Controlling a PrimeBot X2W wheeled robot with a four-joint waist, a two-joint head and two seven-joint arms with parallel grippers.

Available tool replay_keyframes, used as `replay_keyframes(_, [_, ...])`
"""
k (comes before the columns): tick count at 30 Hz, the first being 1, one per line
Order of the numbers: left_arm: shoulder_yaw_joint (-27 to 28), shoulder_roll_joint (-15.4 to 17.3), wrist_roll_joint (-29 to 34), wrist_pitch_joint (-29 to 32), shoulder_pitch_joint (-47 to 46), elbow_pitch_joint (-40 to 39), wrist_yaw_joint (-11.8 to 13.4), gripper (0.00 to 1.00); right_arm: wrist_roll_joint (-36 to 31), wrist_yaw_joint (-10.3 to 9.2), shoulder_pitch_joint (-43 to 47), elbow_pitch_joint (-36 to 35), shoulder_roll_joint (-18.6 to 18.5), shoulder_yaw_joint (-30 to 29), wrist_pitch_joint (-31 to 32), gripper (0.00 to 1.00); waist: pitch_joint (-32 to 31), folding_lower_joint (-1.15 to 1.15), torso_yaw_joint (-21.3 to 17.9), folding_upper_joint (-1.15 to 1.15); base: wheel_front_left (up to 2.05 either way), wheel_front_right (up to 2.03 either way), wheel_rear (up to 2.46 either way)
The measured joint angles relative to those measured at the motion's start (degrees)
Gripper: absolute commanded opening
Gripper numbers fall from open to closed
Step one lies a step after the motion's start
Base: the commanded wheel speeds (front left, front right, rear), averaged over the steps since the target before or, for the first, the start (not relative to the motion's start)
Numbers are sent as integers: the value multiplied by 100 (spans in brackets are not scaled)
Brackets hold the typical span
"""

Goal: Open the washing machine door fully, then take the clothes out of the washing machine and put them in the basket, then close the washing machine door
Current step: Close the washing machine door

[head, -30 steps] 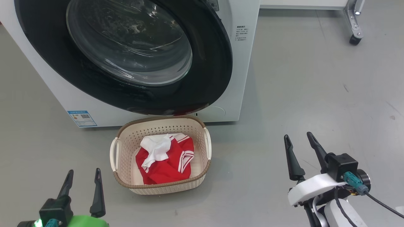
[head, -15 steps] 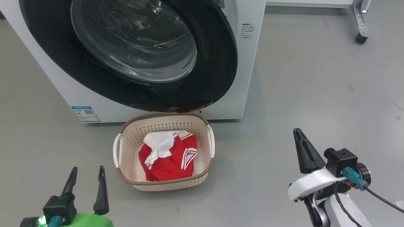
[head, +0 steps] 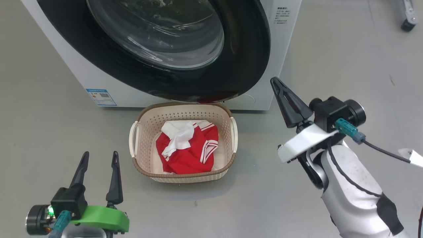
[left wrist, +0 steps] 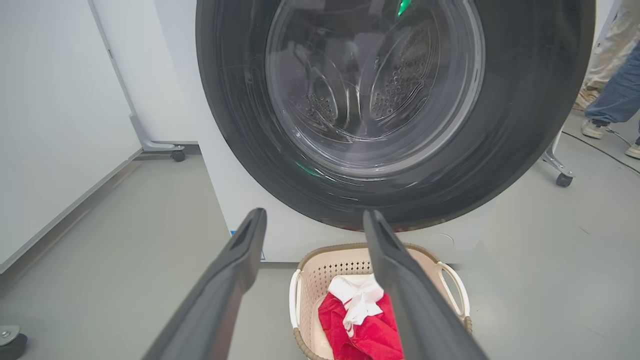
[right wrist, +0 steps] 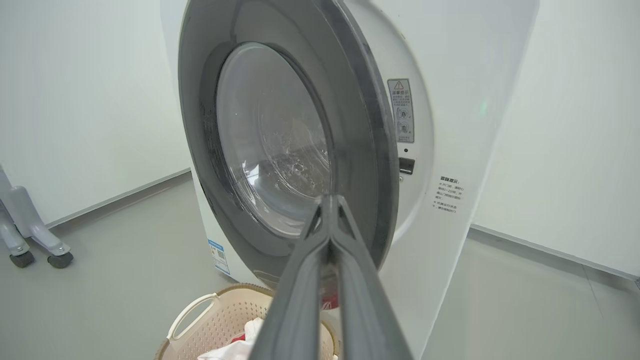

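Observation:
The washing machine [head: 284, 49] stands ahead, and its door [head: 244, 66], black-rimmed with a glass bowl, hangs slightly ajar over the drum mouth. Below the door sits the cream basket [head: 145, 132] with the red and white clothes [head: 188, 155] inside. My right gripper [head: 275, 81] is shut on nothing and raised just right of the door's lower right rim. In the right wrist view its joined fingertips [right wrist: 330, 200] point at the door's edge [right wrist: 360, 150]. Low at the left, my left gripper [head: 100, 154] is open and empty, left of the basket.
A blue label [head: 100, 97] marks the machine's lower left front. A wheeled frame leg [head: 408, 23] stands far right. A person's legs [left wrist: 615, 90] show behind the machine's right side, and a white panel on casters [left wrist: 175, 155] stands at its left. Grey floor surrounds the basket.
My right gripper shut its fingers, then rose and moved forward toward the door's right rim. The head camera shifted, sliding the scene right and up. The left gripper stayed open.

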Motion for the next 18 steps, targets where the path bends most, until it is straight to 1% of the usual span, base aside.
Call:
replay_keyframes(1, [-11,-3,0,-18,-38,-22,0,100,-4,27,-130,22,-5,51,57,0,41,0,34,0,0,0,0])
replay_keyframes(6, [-121,-25,0,-51,-242,-42,-57,100,-5,40,-688,162,-37,168,208,0,239,0,243,0,0,0,0])
replay_keyframes(9, [-193,-56,0,-99,-372,-45,-101,100,-4,79,-1117,325,-107,213,341,0,411,0,436,0,0,0,0])
replay_keyframes(18, [-326,-160,-37,-199,-699,-14,-153,100,33,80,-1934,791,-358,-20,488,0,804,0,883,0,0,0,0])
